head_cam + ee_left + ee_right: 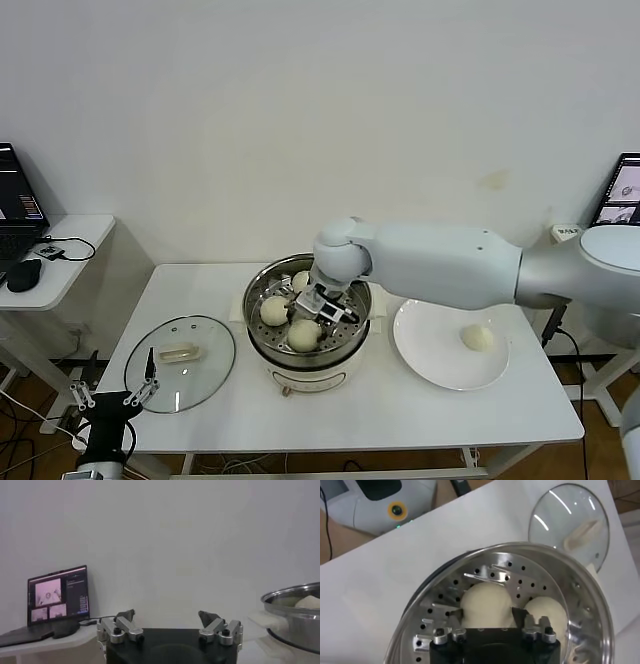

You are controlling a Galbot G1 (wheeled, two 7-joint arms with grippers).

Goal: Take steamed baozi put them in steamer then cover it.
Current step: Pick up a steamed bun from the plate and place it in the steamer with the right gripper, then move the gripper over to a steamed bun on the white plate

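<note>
Last baozi (478, 338) on plate (425, 352), right of open right claw (322, 303) over steamer (262, 337); left claw (112, 397) open, far.

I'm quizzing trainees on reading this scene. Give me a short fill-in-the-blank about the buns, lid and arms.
1. Buns left on the plate: ___.
2. The lid lies on the table on the robot's ___ side of the steamer.
3. The right tool is inside the ___.
4. The ___ tool waits near the table's front edge.

Missing: one; left; steamer; left
</note>
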